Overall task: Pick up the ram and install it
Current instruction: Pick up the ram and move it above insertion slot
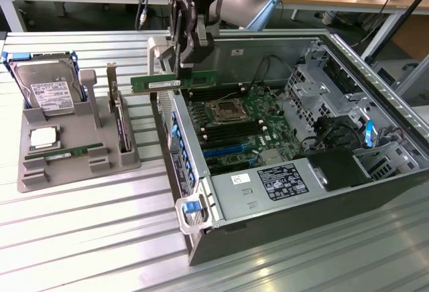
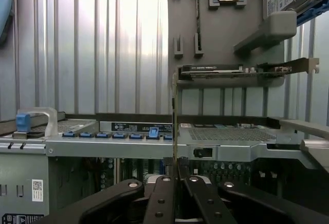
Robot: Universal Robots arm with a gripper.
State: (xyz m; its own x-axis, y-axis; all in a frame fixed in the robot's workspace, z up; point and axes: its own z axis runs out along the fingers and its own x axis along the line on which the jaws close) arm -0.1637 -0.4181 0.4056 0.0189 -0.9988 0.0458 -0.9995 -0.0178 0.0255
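The ram [image 1: 171, 83] is a long green stick with a white label, held level and on edge above the open computer case's wall on the exterior view's left. My gripper [image 1: 190, 56] is shut on it from above, gripping its upper edge near the middle. In the wrist view the ram [image 2: 174, 126] appears edge-on as a thin line rising from between my black fingers [image 2: 162, 198], with the case wall [image 2: 113, 144] just beyond it. The motherboard [image 1: 234, 121] with its dark memory slots [image 1: 216, 94] lies below and toward the exterior view's right of the ram.
A grey holder tray [image 1: 77, 168] on the exterior view's left carries a hard drive [image 1: 45, 91], a silver CPU [image 1: 41, 138], an upright expansion card [image 1: 121, 124] and another green stick [image 1: 66, 151]. The case's drive cages [image 1: 322, 84] and power supply [image 1: 268, 185] bound the motherboard.
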